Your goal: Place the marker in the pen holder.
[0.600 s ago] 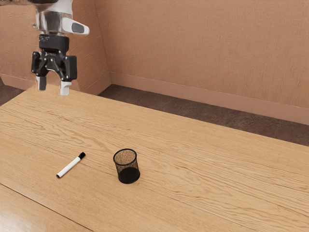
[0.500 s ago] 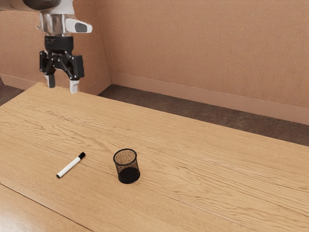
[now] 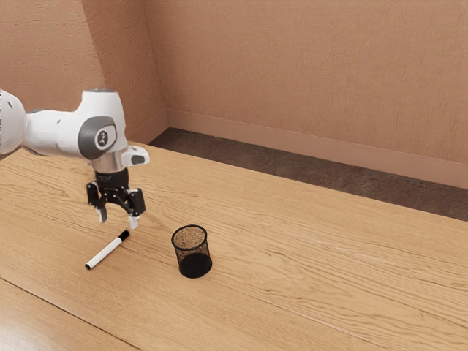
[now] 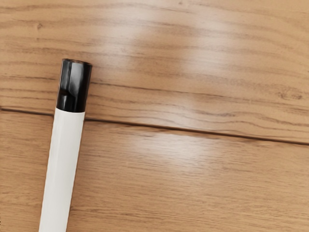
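Lowering the gripper (image 3: pixel 118 221) since the earlier frame, bringing it nearer the marker (image 3: pixel 106 252), just above and beyond its black cap. Keeping the fingers wide apart. Seeing the marker lying flat on the table (image 3: pixel 307 248), its cap pointing toward the exterior view's far right. Seeing the pen holder (image 3: pixel 194 265) standing upright to the exterior view's right of the marker.

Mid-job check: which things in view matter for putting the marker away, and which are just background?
Part of the job:
- marker, lying on the table
- pen holder, standing upright
- open gripper, above the table

Background:
- wall
- floor
- table, merely the support
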